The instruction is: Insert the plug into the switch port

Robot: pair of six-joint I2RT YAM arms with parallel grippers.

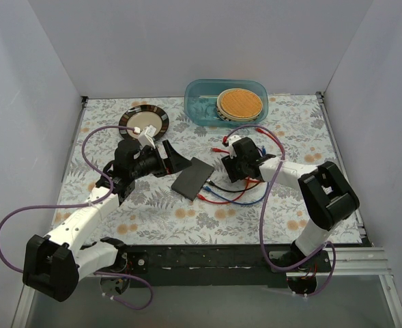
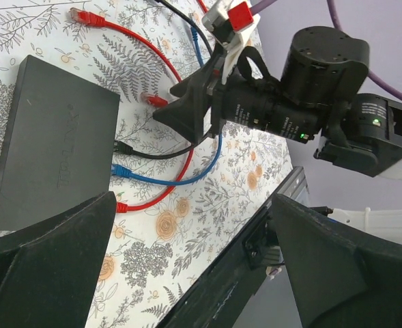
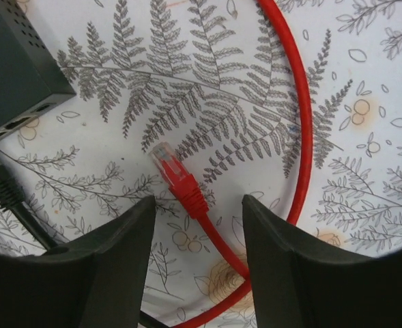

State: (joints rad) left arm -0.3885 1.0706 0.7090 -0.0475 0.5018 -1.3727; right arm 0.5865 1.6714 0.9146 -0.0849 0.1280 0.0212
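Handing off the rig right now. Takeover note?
Left gripper: open, empty, beside the switch.
Right gripper: open, low over the red plug, one finger on each side, no grip yet.
The plug lies loose on the cloth, close to the switch port.
Done: right arm lined up on the plug.
Left: grasp the plug, insert it into the port.

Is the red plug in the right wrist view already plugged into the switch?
No, the red plug lies loose on the cloth, apart from the dark switch.
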